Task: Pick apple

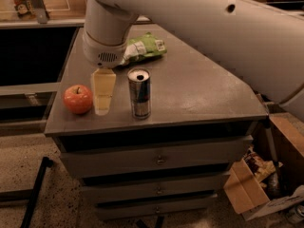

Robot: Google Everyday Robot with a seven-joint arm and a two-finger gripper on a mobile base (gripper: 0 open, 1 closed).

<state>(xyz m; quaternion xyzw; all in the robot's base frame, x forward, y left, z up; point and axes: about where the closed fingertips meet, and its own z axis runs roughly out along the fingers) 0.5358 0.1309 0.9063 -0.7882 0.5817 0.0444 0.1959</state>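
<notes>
The apple (78, 99) is small, round and orange-red with a short dark stem. It sits on the grey cabinet top (199, 94) near the front left corner. My gripper (103, 93) hangs from the white wrist and points down, just to the right of the apple, between it and the drink can (139, 93). Its tip is well above the cabinet top. It is not holding the apple.
A green snack bag (145, 48) lies behind the can. The large white arm (228, 27) crosses the upper right. The cabinet has several drawers (159, 159) below. Cardboard boxes (249, 184) stand on the floor at the right.
</notes>
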